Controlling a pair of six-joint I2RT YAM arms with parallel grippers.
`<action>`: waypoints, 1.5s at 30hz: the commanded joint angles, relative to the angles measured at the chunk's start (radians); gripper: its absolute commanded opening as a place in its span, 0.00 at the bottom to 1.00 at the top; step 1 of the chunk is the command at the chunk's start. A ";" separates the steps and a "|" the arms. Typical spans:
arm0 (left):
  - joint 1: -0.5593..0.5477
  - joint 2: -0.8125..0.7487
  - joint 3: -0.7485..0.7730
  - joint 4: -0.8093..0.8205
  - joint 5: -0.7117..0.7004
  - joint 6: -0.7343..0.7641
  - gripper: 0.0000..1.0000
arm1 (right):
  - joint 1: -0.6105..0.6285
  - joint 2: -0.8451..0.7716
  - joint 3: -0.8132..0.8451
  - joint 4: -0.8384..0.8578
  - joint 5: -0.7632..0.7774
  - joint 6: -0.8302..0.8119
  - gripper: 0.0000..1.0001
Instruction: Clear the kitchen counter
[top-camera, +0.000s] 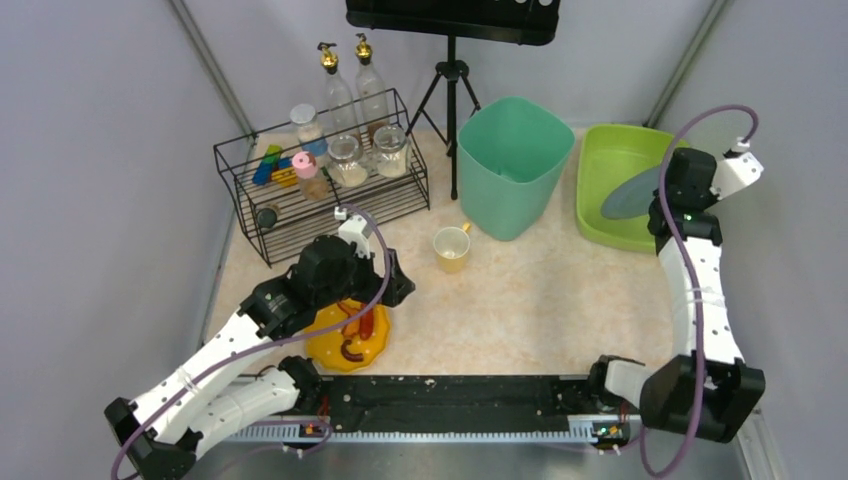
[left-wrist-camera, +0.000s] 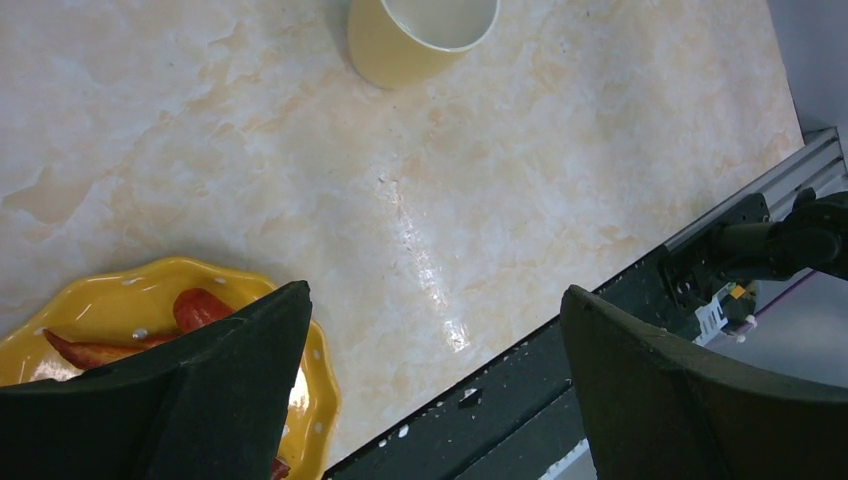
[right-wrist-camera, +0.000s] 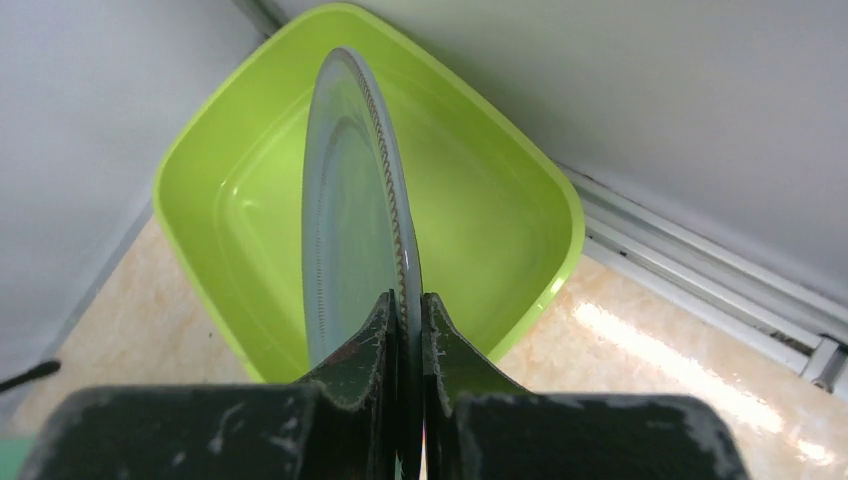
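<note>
Staged lab kitchen: tripod (top-camera: 451, 72), grey walls (top-camera: 90, 150), marbled counter (top-camera: 560, 300).

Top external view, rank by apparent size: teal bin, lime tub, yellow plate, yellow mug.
1. teal bin and lime tub: they look about alike, and the tub is partly covered, so I won't rank one over the other.
2. yellow plate, partly hidden too.
3. yellow mug, clearly the smallest.

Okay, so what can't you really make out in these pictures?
- Yellow plate: top view, the left arm covers a small part; left wrist view, the left pincer and the frame edge cut it.
- Jars in the wire rack: top view, contents too small to tell.
- Grey plate in the right pincer: edge-on in right wrist view; contact with the green tub unclear.
- Black board: cut by top edge.
</note>
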 joint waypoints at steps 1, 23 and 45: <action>0.000 -0.007 -0.015 0.068 0.048 -0.007 0.99 | -0.128 0.032 -0.004 0.252 -0.137 0.186 0.00; 0.000 0.042 -0.031 0.096 0.042 0.002 0.99 | -0.182 0.421 -0.227 0.755 -0.189 0.455 0.00; 0.000 0.198 0.030 0.121 0.012 0.049 0.99 | -0.182 0.826 -0.066 0.944 -0.188 0.596 0.00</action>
